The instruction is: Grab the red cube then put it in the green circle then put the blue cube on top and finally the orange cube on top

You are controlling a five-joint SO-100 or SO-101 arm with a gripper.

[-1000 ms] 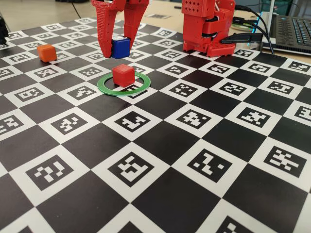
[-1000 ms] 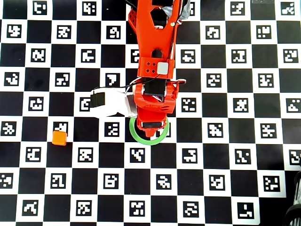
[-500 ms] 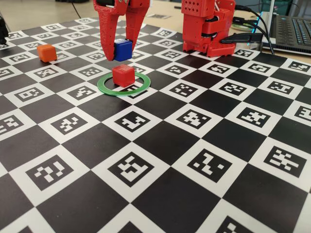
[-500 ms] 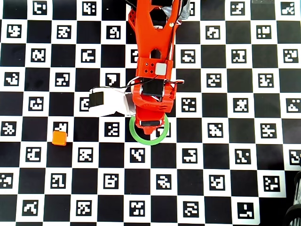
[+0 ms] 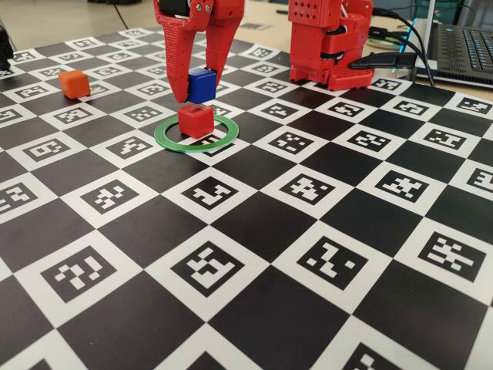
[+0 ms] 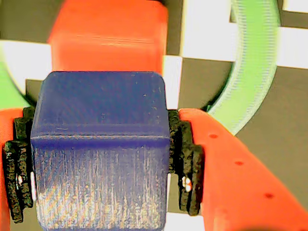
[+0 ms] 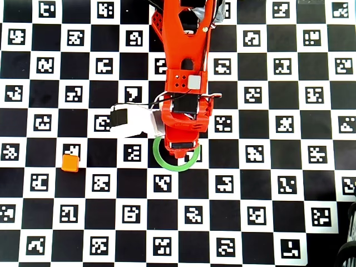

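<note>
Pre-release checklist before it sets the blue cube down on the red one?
1. Grip: gripper shut on the blue cube, both pads touching in the wrist view. Ok.
2. Base: red cube sits inside the green circle. Ok.
3. Alignment: blue cube roughly over red in the fixed view, offset in the wrist view. Cannot tell.
4. Contact: a slim gap seems to remain between the cubes. Not ok for release.
5. Orange cube apart from the ring, reachable later. Ok.

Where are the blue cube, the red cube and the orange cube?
blue cube (image 5: 202,83), fixed view, on its front face, held above the red one.
red cube (image 5: 196,121), fixed view, on its front face, inside the ring.
orange cube (image 7: 70,162), overhead view, on its top face.
</note>
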